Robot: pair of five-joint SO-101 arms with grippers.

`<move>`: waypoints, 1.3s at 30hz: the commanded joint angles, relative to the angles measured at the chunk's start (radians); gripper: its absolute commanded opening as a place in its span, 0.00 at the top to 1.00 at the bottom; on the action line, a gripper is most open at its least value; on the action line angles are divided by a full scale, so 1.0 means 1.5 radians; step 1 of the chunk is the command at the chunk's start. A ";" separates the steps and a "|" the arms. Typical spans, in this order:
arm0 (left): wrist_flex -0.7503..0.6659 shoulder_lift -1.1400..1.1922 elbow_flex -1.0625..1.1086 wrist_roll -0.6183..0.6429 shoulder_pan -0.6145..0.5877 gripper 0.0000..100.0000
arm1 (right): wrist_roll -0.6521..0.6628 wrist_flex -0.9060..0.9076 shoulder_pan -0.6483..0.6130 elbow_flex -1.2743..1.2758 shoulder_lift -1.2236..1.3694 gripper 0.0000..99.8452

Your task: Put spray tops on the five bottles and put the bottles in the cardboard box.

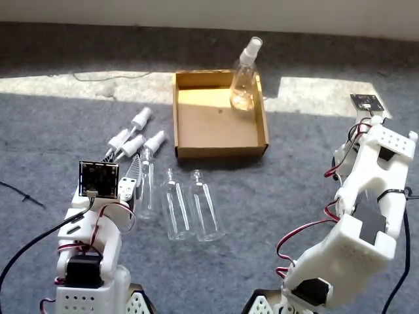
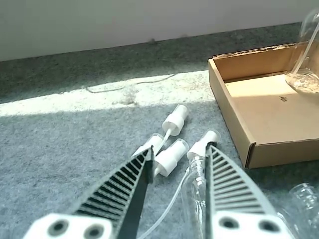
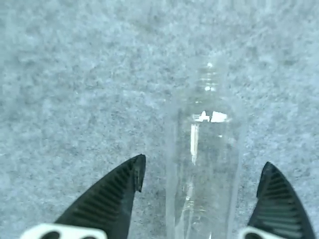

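Right of the cardboard box (image 1: 221,152), which holds 1 capped bottle (image 1: 243,82) upright, the right gripper (image 3: 203,164) sits wide open astride a capless clear bottle (image 3: 207,134) lying flat, long axis running out between the jaws, neck away. Left of the box, the left gripper (image 2: 179,149), jaws apart, faces 4 loose spray tops (image 2: 169,158).

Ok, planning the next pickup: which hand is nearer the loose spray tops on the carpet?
Left. The left hand sits open with its tips raised well above the carpet, short of the spray tops; the right hand is far off on the other side, open astride a lying bottle.
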 commanded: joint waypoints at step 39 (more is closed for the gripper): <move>-0.008 -0.006 -0.002 -0.001 -0.002 0.83 | 0.003 -0.074 -0.018 -0.169 0.215 0.69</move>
